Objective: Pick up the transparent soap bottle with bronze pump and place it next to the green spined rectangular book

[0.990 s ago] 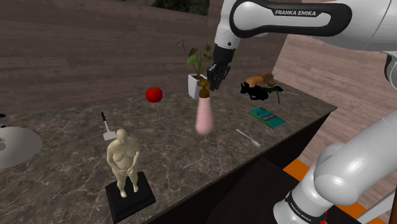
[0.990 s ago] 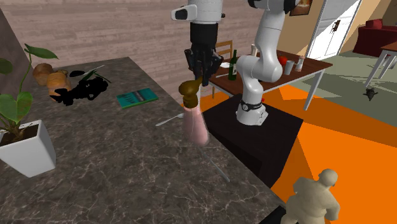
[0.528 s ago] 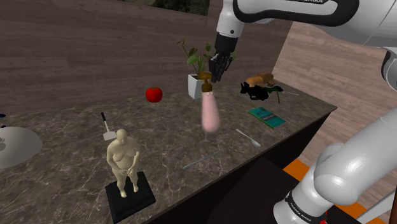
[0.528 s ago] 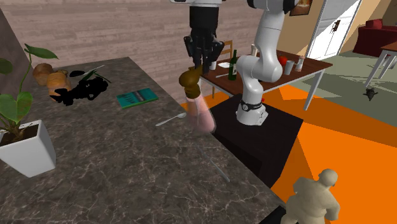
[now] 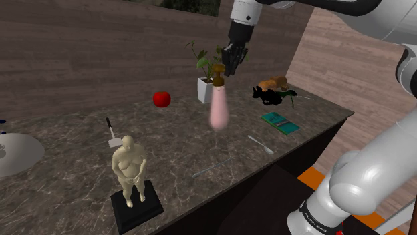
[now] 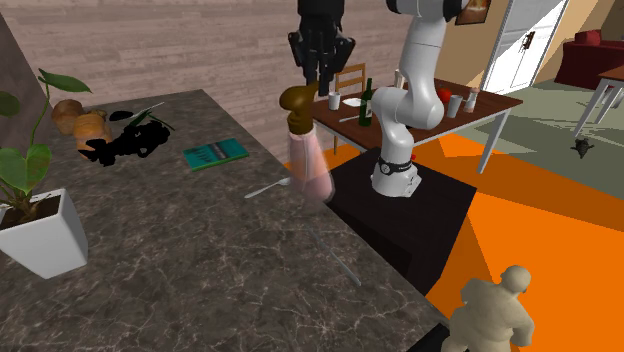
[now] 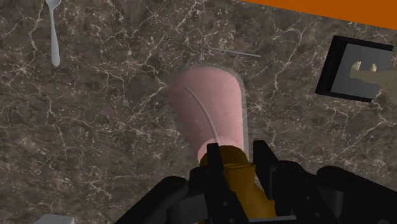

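Observation:
The soap bottle [image 5: 218, 110] has a clear pinkish body and a bronze pump [image 6: 296, 98]. It hangs in the air above the dark marble counter [image 5: 73, 167], clasped at the pump by my black gripper [image 5: 230, 67], which is shut on it. In the wrist view the bottle [image 7: 210, 118] points down at the counter from between my fingers [image 7: 215, 167]. The green book [image 5: 281, 123] lies flat to the shoulder view's right of the bottle, near the counter's edge; it is also the green book [image 6: 215, 153] in the second exterior view, left of the hanging bottle [image 6: 306, 165].
A spoon [image 5: 260, 144] lies just before the book. A potted plant [image 5: 205, 78], a red apple [image 5: 162, 99], a black and brown heap [image 5: 270, 91], a beige figurine [image 5: 130, 168] on a black base and a thin rod [image 5: 214, 167] also occupy the counter.
My gripper has risen with the bottle, lifting it higher above the counter; the bottle swings slightly under the pump.

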Controlling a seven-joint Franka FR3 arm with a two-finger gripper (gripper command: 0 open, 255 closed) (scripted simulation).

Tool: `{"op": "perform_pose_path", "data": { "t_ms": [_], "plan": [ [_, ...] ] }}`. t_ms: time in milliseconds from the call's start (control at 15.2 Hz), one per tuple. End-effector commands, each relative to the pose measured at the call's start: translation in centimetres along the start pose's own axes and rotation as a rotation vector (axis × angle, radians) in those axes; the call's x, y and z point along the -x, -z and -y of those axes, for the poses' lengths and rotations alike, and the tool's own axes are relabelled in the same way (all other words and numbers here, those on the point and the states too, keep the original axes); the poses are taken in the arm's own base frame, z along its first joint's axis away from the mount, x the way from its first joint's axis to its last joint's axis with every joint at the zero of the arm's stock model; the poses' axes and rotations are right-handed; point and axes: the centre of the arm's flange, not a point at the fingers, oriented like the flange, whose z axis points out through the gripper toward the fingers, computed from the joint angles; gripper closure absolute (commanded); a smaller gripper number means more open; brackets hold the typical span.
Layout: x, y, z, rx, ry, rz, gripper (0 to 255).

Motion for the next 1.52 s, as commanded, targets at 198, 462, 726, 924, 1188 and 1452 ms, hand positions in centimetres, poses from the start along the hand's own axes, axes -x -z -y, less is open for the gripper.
{"op": "perform_pose_path", "data": {
  "t_ms": [198, 462, 726, 924, 1188, 1452],
  "plan": [
    [-0.2, 2.8, 0.0, 0.000, 0.000, 0.000, 255],
    [-0.3, 4.9, 0.0, 0.000, 0.000, 0.000, 255],
    [-0.4, 7.0, 0.0, 0.000, 0.000, 0.000, 255],
    [-0.4, 8.6, -0.1, 0.000, 0.000, 0.000, 255],
    [-0.5, 10.7, -0.1, 0.000, 0.000, 0.000, 255],
    [-0.6, 12.8, -0.1, 0.000, 0.000, 0.000, 255]
  ]
}}
